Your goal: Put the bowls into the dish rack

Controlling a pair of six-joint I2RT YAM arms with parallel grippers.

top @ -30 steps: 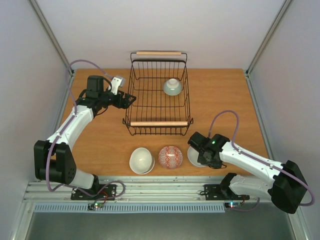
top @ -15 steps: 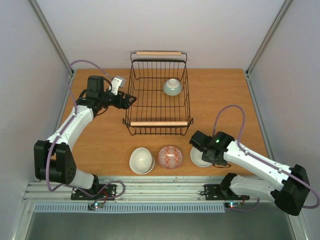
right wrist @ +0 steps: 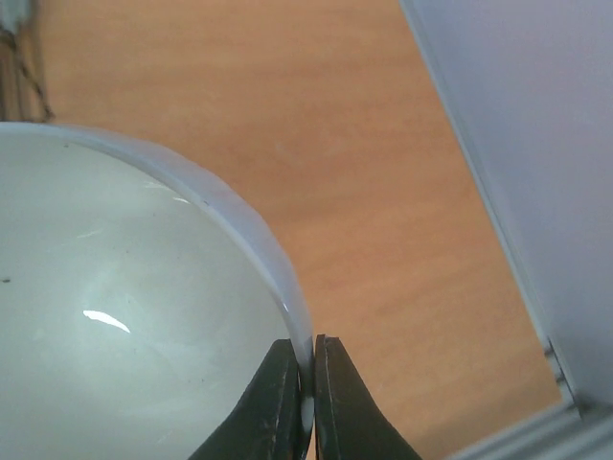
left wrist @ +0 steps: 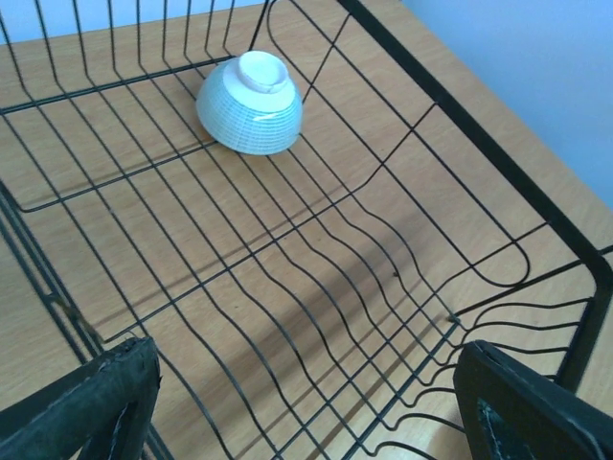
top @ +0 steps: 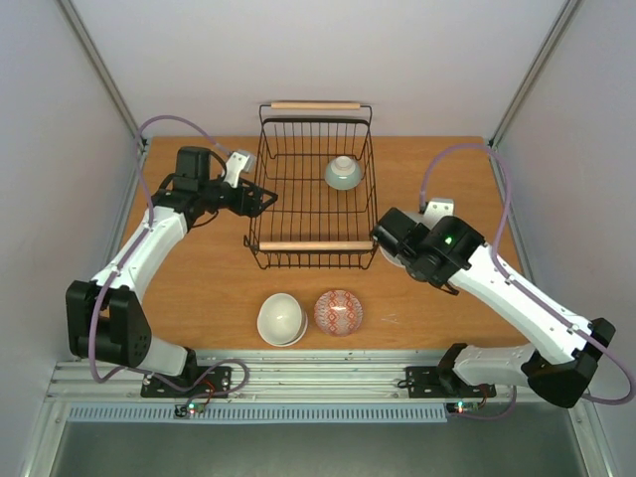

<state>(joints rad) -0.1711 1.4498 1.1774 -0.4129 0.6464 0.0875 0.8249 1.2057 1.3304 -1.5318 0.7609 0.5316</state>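
Observation:
The black wire dish rack (top: 260, 204) with two wooden handles stands at the table's back centre. A pale green bowl (top: 343, 173) lies upside down in its far right part; it also shows in the left wrist view (left wrist: 251, 105). My right gripper (right wrist: 306, 402) is shut on the rim of a white bowl (right wrist: 115, 326) and holds it above the table by the rack's front right corner (top: 390, 252). A cream-white bowl (top: 281, 319) and a red-patterned bowl (top: 339, 311) sit at the table's front. My left gripper (left wrist: 306, 402) is open and empty at the rack's left wall (top: 256, 199).
The rack's wire floor (left wrist: 316, 287) fills the left wrist view. The table's right edge and a grey wall (right wrist: 536, 172) lie right of the held bowl. Metal rails run along the near edge (top: 318, 383).
My right gripper has lifted the white bowl off the table's front and carried it back toward the rack's front right corner. The left arm has barely moved.

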